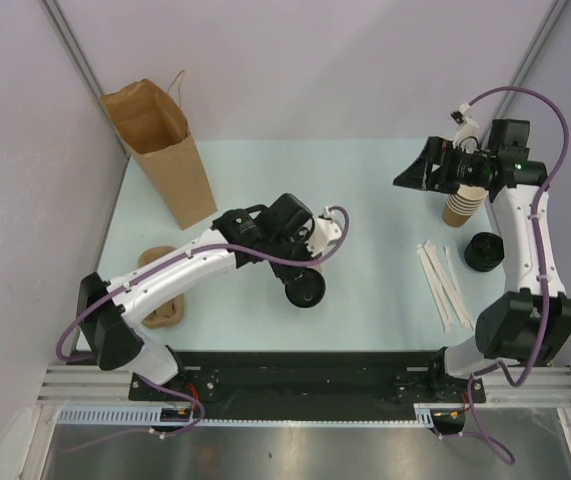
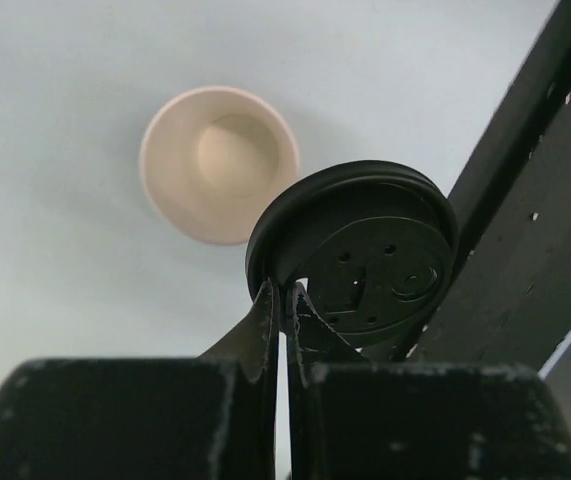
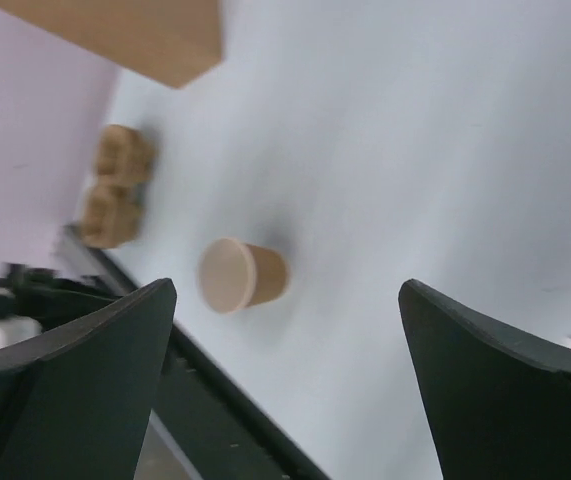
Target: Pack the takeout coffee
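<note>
From above: reaching to the middle of the desk [image 1: 365,300] with the left pincer [image 1: 303,275], black lid [image 1: 307,292] pinched in it; hanging far right with the right pincer [image 1: 427,170], by the cup stack [image 1: 462,205]. No packing into the brown bag [image 1: 160,150] at far left yet.

Through the left wrist: clenched hard on the lid's rim. Beyond and left of it, apart, on the desk: paper cup [image 2: 220,165], upright, mouth open, uncapped.

Through the right wrist: spread wide, grasping nothing. Blurred, but probably that same cup [image 3: 242,275], well off. Nearer to the left arm by far; needs the lid brought flat over the mouth.
</note>
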{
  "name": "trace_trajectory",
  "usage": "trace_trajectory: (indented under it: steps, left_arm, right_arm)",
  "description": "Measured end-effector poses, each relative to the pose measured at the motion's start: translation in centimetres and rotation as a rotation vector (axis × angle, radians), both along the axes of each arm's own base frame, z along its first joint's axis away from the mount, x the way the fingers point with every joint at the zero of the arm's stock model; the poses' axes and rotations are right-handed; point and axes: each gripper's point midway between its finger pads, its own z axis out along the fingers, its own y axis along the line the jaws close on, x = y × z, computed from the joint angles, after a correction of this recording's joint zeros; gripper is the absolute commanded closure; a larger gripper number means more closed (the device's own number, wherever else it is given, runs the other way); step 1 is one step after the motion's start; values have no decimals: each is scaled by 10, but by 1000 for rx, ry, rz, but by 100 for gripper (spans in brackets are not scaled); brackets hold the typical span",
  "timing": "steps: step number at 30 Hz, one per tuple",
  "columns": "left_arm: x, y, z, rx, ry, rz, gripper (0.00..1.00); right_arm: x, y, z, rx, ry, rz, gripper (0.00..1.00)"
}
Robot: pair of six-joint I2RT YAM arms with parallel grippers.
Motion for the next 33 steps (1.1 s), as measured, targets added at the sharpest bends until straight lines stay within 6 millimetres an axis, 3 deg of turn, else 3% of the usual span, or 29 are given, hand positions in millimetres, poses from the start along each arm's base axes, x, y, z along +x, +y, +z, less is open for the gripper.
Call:
trace_trajectory:
  steps: [4,9,14,17,21,28,33]
  left_arm:
    - [13,6,8,-23,23,160,100]
    - [25,9,9,-38,60,295,100]
    - [56,6,6,-47,102,408,100]
    - [68,5,-3,-32,126,442,100]
    - [68,5,-17,-1,156,460,100]
    - [68,4,-24,14,172,470,100]
    - [69,4,-38,48,194,475,99]
  right_arm:
    - [-13,-12,1,-201,-111,-60,0]
    - [-28,-15,12,-318,-234,-53,0]
    - [-30,-16,-8,-339,-192,-12,0]
    - [-37,-7,-36,-308,-100,11,0]
    - [-54,11,-65,-276,-10,37,0]
    - [-83,57,-71,-245,-12,139,0]
    - [-93,67,-85,-230,28,149,0]
